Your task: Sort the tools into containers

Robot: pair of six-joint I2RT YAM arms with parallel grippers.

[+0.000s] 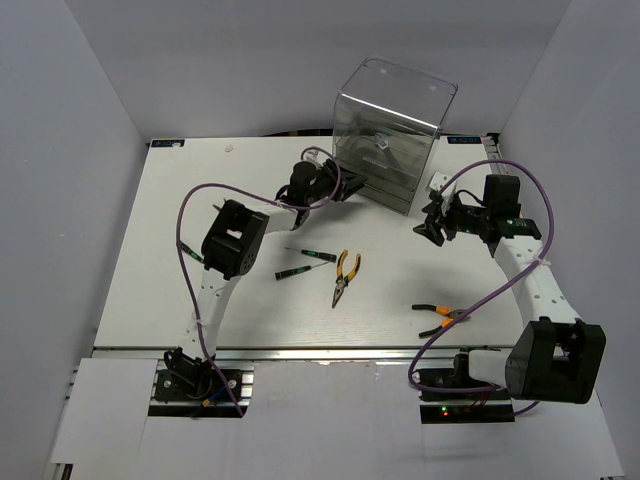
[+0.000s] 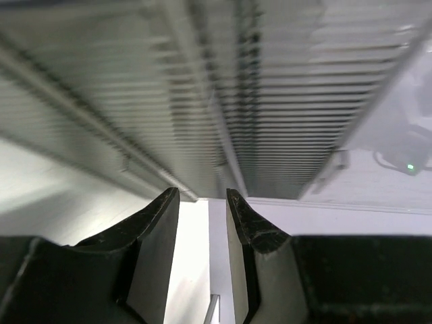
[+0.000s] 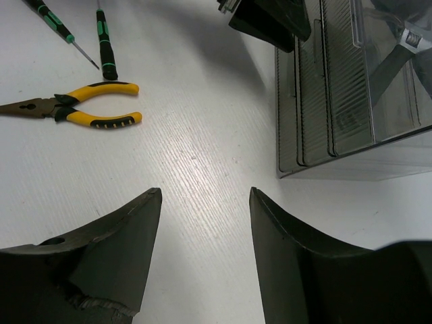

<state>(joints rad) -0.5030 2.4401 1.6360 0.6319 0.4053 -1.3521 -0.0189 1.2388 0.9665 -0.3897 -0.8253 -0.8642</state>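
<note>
Nearest to the arm bases, the orange-black-handled cutters [image 1: 437,315] are seen lying on the white table [image 1: 170,250], untouched. Further out, towards the middle, the yellow-handled pliers [image 1: 346,275] are laid just beside two thin screwdrivers [image 1: 305,262]; none of these is held. Beyond them the right gripper [image 3: 206,196] is hung over bare table, its jaws spread wide with nothing between them. Further on, the left gripper [image 2: 202,196] is set right up against the ribbed drawer fronts [image 3: 337,88] of the smoky-grey cabinet [image 1: 395,120] at the far side. Its jaws are parted by a narrow gap, and nothing is seen pinched in it. A silver wrench [image 3: 408,40] can be made out inside the cabinet, so one tool is judged sorted and at least five are left.

The step in hand is judged to be the working of a drawer by the left arm; whether it is to be pulled or pushed cannot be told. It would be done well if the fingers were kept square to the front and the drawer were moved slowly and straight along its runners, since a light plastic cabinet may be dragged or tipped. The cabinet could be steadied by the free right gripper.
</note>
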